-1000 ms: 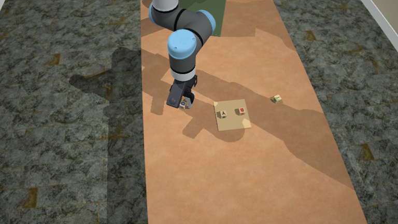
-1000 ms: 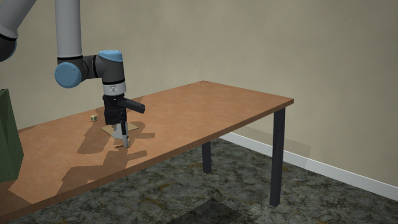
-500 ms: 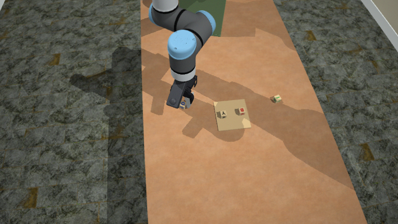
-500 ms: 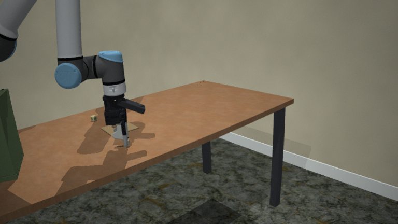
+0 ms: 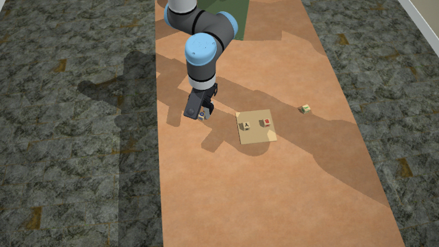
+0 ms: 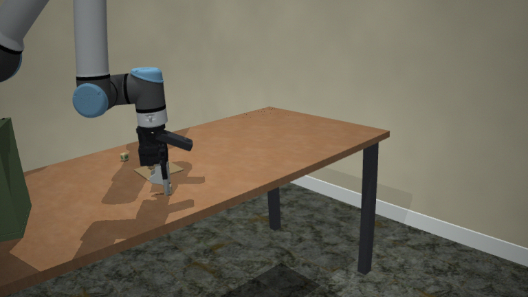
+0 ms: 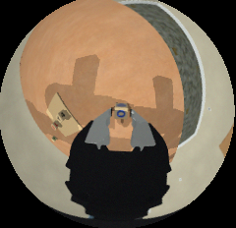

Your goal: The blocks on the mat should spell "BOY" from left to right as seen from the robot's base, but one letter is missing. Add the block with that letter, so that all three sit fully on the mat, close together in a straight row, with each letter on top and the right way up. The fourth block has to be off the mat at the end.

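Observation:
A tan mat (image 5: 255,127) lies on the table, with a block with a black Y (image 5: 246,125) on its left and a block with a red B (image 5: 266,122) on its right, a gap between them. A block with a blue O (image 5: 201,115) rests on the table left of the mat. My gripper (image 5: 204,114) is down at the table with its fingers on both sides of this block. In the wrist view the O block (image 7: 121,112) sits between my fingertips, which stand narrow and close to its sides. I cannot see a firm grip.
A fourth block with a green letter (image 5: 305,108) lies on the table to the right of the mat; it also shows in the exterior view (image 6: 124,156). The green robot base (image 5: 223,1) stands at the far end. The table's left edge is near my gripper.

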